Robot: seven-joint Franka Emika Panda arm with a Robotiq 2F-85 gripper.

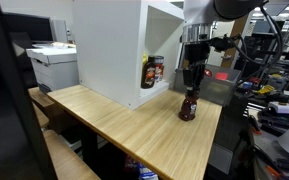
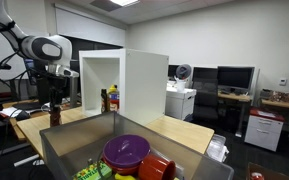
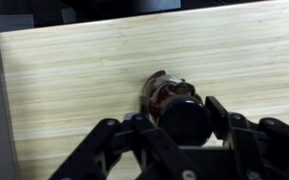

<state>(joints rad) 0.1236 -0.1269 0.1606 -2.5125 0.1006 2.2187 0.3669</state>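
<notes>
A small bottle of dark sauce (image 1: 188, 106) with a black cap stands upright on the light wooden table (image 1: 124, 125), near its edge. The same bottle (image 2: 55, 114) shows in both exterior views. My gripper (image 1: 191, 87) comes straight down over it from above. In the wrist view the gripper (image 3: 181, 118) has its black fingers (image 3: 220, 112) on either side of the round cap, but the pads are not yet pressed against it. Below the cap a bit of the bottle's (image 3: 160, 90) reddish-brown body and label peeks out. The bottle's base rests on the wood.
A tall white open cabinet (image 1: 109, 45) stands on the table behind the bottle, with other bottles (image 1: 153, 70) inside. A grey bin (image 2: 59, 150) holding a purple bowl (image 2: 126, 150) and toys sits in the foreground. A white storage box (image 1: 52, 62) and desks with monitors surround the table.
</notes>
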